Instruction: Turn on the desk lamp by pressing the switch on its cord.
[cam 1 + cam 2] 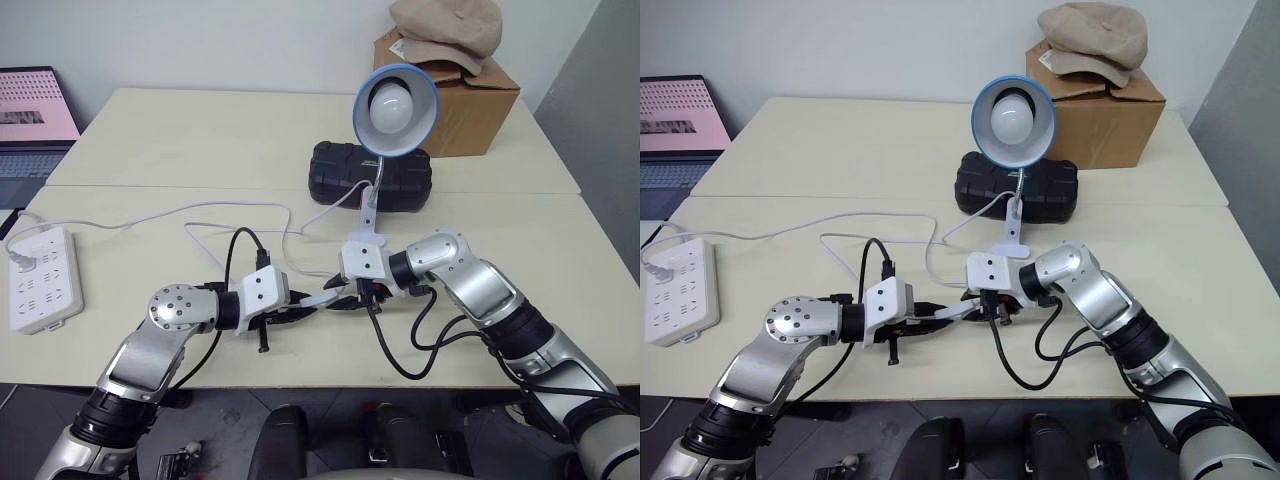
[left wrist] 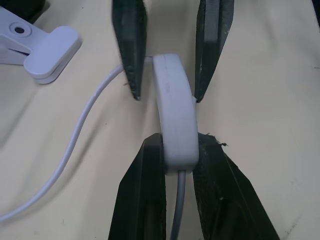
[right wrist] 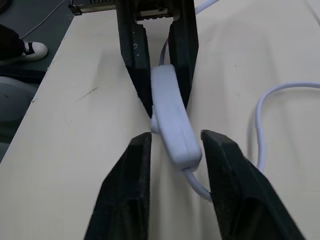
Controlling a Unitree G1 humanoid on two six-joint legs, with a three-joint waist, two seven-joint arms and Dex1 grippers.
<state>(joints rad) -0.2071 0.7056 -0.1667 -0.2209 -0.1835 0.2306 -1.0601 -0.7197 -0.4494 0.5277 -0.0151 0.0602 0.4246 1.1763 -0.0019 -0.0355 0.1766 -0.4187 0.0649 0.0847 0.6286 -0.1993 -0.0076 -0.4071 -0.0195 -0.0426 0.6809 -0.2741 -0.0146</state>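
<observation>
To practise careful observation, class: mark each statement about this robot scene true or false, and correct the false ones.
1. The left tool grips the slim white oblong plastic switch. True.
2. The beige fabric cap lies on the black plastic case. False: it lies on the brown cardboard box.
3. The white multi-socket power strip lies to the robot's right. False: it lies to its left.
4. The small blue-rimmed desk lamp stands in front of the black plastic case. True.

Silver arms, white wrists – black cables
</observation>
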